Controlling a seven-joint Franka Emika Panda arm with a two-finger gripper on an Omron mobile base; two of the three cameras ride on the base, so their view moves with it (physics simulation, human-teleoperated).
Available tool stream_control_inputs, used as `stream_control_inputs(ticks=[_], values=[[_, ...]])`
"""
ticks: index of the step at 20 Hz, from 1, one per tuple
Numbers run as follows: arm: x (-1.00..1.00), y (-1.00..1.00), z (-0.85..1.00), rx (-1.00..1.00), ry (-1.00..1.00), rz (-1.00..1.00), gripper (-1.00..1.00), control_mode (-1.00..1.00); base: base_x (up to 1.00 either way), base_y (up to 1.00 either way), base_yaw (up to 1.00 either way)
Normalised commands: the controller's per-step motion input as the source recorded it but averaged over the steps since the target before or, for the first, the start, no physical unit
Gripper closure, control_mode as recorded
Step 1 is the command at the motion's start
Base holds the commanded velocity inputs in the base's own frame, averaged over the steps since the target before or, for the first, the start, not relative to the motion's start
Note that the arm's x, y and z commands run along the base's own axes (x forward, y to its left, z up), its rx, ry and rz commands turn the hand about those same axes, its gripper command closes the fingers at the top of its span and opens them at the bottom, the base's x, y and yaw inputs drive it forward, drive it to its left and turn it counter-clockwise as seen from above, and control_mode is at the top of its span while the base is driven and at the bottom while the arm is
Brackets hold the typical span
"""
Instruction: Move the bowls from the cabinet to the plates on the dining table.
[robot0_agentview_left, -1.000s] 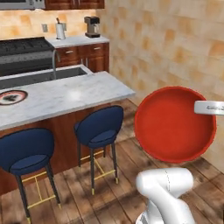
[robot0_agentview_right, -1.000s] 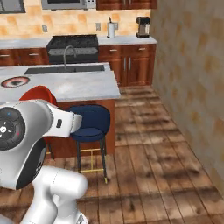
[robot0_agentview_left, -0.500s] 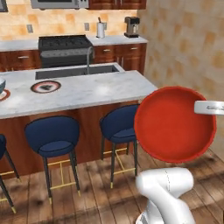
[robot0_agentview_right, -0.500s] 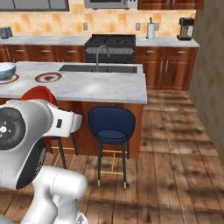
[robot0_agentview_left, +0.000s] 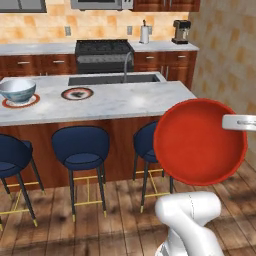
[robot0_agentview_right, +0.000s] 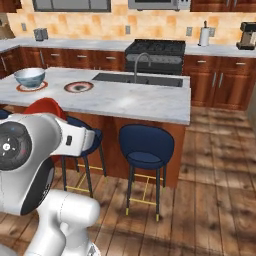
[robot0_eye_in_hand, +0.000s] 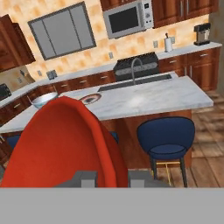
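Carrying the red bowl on edge, rim clamped in the pincer, off the counter beyond its stool-side edge, for delivery to the vacant plate near the sink-side edge, the grey-white bowl occupying the far-left plate.

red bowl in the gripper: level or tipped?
Tipped on edge. The red bowl shows its full round opening to the left base camera; the gripper pinches its rim in the hand view.
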Motion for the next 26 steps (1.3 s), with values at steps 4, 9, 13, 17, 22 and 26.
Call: stream_control_inputs(ticks=[4, 9, 13, 17, 22, 26], values=[[0.00, 0.00, 0.00, 0.00, 0.00, 0.00, 1.00, 1.00, 0.00, 0.01, 0.00], [0.00, 0.00, 0.00, 0.00, 0.00, 0.00, 1.00, 1.00, 0.00, 0.66, 0.00], [0.00, 0.00, 0.00, 0.00, 0.00, 0.00, 1.00, 1.00, 0.00, 0.74, 0.00], [0.00, 0.00, 0.00, 0.00, 0.00, 0.00, 1.00, 1.00, 0.00, 0.12, 0.00], [0.00, 0.00, 0.00, 0.00, 0.00, 0.00, 1.00, 1.00, 0.33, 0.03, 0.00], [0.00, 0.00, 0.00, 0.00, 0.00, 0.00, 1.00, 1.00, 0.61, 0.12, 0.00]])
